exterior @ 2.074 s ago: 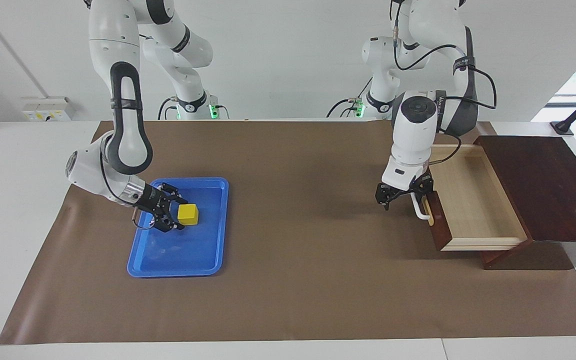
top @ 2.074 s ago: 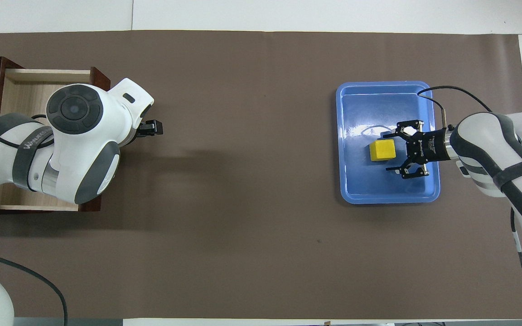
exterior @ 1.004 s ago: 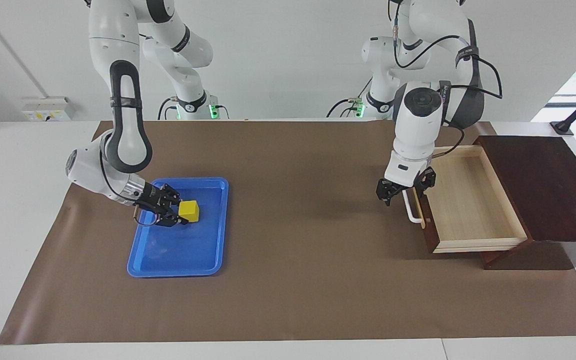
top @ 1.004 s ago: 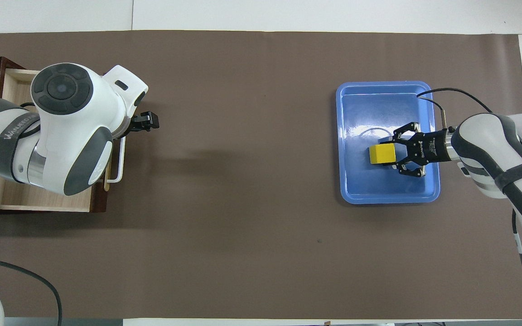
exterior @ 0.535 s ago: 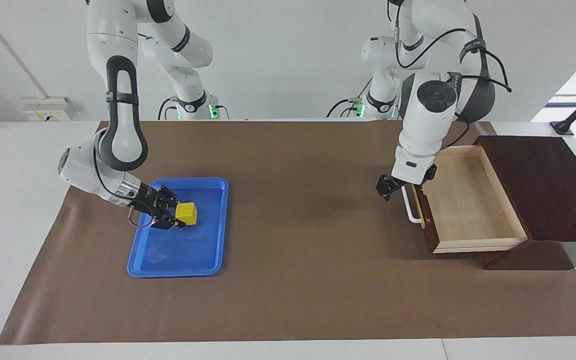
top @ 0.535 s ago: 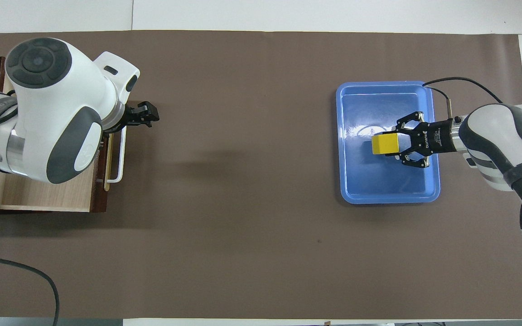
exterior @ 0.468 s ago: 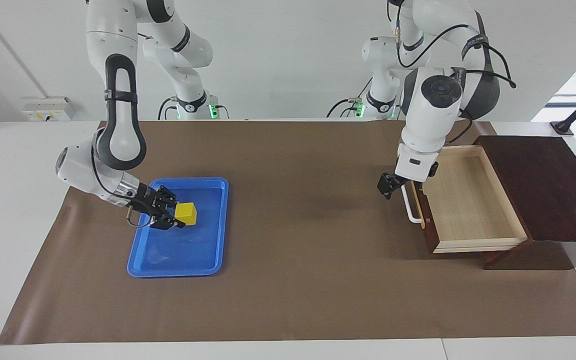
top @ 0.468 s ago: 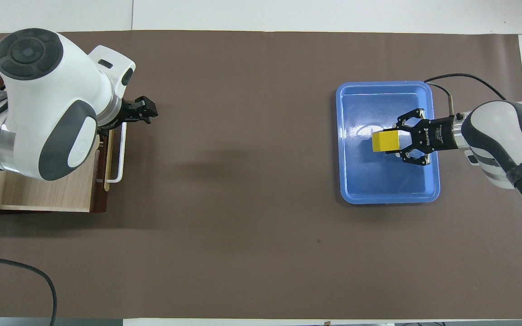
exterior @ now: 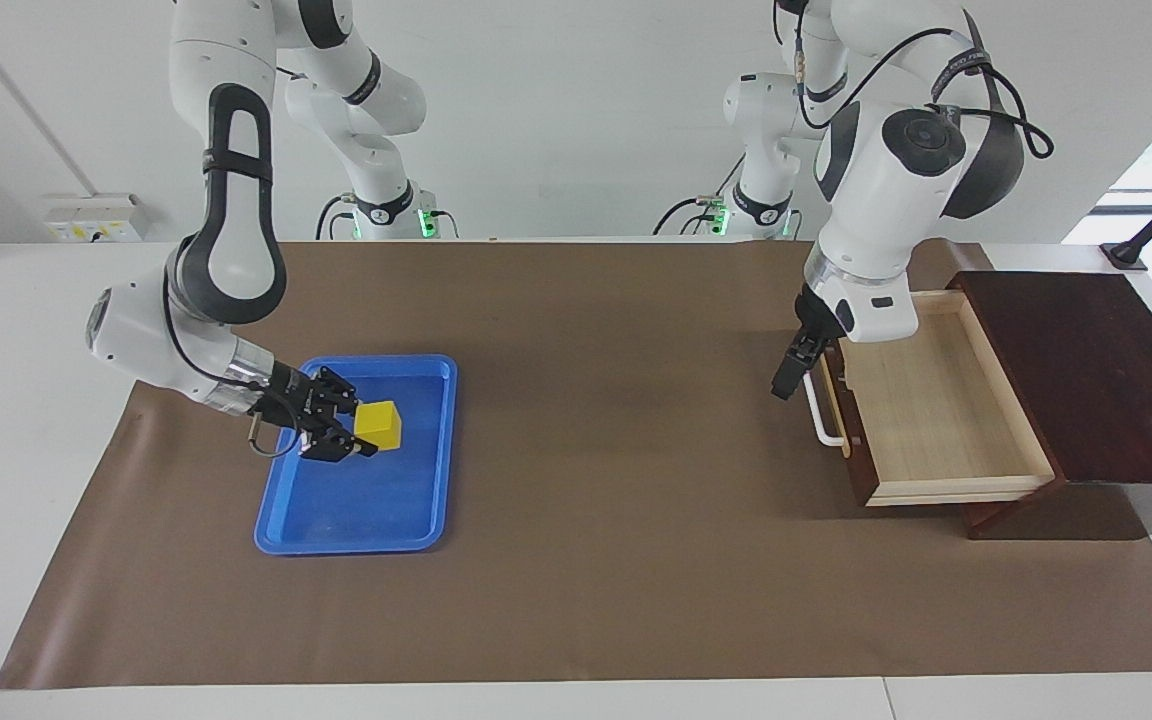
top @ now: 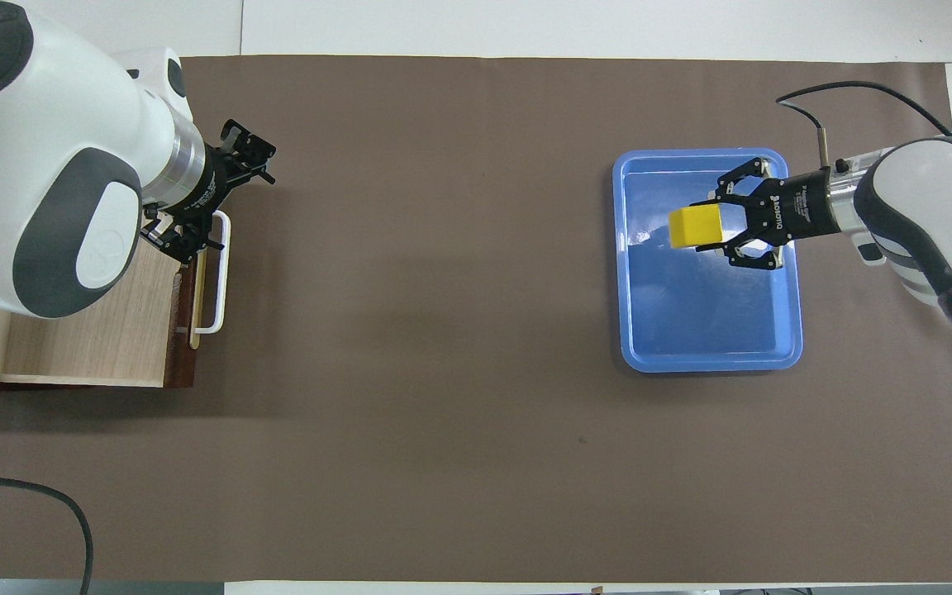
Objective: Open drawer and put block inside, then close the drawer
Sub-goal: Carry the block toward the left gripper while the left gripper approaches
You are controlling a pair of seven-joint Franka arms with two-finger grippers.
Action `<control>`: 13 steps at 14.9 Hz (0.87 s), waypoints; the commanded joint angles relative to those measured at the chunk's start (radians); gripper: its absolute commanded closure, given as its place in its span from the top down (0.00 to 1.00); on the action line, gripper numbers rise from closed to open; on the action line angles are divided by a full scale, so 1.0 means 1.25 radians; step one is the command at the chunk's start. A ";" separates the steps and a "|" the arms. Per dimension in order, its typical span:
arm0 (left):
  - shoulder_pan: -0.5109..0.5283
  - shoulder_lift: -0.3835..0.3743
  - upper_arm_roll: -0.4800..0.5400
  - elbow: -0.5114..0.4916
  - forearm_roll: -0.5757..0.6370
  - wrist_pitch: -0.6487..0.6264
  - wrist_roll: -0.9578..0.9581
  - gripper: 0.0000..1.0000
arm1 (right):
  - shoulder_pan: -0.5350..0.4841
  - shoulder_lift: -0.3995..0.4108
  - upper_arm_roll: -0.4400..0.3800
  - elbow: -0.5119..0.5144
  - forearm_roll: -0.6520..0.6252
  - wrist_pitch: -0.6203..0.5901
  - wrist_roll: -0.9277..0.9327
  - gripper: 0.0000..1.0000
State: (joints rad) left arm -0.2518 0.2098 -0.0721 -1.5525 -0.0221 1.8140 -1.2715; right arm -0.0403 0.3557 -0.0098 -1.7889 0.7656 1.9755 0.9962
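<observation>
Right gripper (exterior: 354, 433) clamps the block (exterior: 378, 424), lifted just over the blue tray (exterior: 356, 528). Drawer (exterior: 936, 410) is pulled out; left gripper (top: 207, 202), fingers spread and empty, hangs over its handle (exterior: 820, 410). Carry high, clear that arm, release low inside.

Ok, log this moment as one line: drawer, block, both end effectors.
drawer: open | block: gripped over blue tray | right end effector: shut on block | left end effector: open, above handle, clear of it

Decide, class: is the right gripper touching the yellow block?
Touching. In the overhead view the right gripper's fingers press the block's two sides; the facing view shows the block lifted above the blue tray.
</observation>
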 commanded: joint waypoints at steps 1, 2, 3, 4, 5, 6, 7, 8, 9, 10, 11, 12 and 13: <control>-0.001 0.004 0.004 0.033 -0.020 -0.019 -0.176 1.00 | 0.076 0.030 -0.001 0.061 -0.012 0.019 0.127 0.00; -0.005 0.004 0.004 0.033 -0.014 -0.019 -0.263 1.00 | 0.102 0.033 -0.001 0.072 -0.012 0.033 0.166 0.00; -0.007 0.004 0.004 0.033 -0.013 -0.019 -0.328 1.00 | 0.125 0.035 -0.001 0.074 -0.012 0.050 0.205 0.00; -0.010 0.004 0.004 0.034 -0.007 -0.022 -0.392 1.00 | 0.149 0.036 -0.001 0.075 -0.012 0.069 0.240 0.00; -0.012 0.004 0.002 0.034 0.013 -0.026 -0.447 1.00 | 0.173 0.036 -0.001 0.075 -0.012 0.082 0.266 0.00; -0.013 0.004 -0.002 0.034 0.025 -0.040 -0.504 1.00 | 0.194 0.037 -0.001 0.077 -0.011 0.093 0.289 0.00; -0.022 0.003 -0.002 0.036 0.029 -0.052 -0.557 1.00 | 0.205 0.041 -0.001 0.079 -0.011 0.103 0.312 0.00; -0.030 0.003 -0.002 0.034 0.030 -0.056 -0.584 1.00 | 0.222 0.041 -0.001 0.081 -0.012 0.113 0.339 0.00; -0.051 0.006 -0.005 0.034 0.024 -0.045 -0.627 1.00 | 0.288 0.050 -0.004 0.104 -0.022 0.124 0.383 0.00; -0.079 0.026 -0.004 0.053 0.023 -0.050 -0.634 1.00 | 0.312 0.050 -0.002 0.112 -0.034 0.125 0.387 0.00; -0.095 0.050 -0.004 0.075 0.020 -0.057 -0.649 1.00 | 0.335 0.055 -0.002 0.133 -0.038 0.127 0.388 0.00; -0.119 0.089 -0.002 0.111 0.021 -0.061 -0.683 1.00 | 0.358 0.064 -0.003 0.149 -0.039 0.128 0.392 0.00; -0.137 0.121 -0.001 0.155 0.020 -0.062 -0.715 1.00 | 0.371 0.068 -0.003 0.162 -0.039 0.130 0.397 0.00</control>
State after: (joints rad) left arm -0.3672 0.2495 -0.0867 -1.4969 -0.0070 1.7738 -2.0891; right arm 0.3881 0.4060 -0.0089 -1.6537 0.7413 2.1339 1.4638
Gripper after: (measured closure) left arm 0.000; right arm 0.445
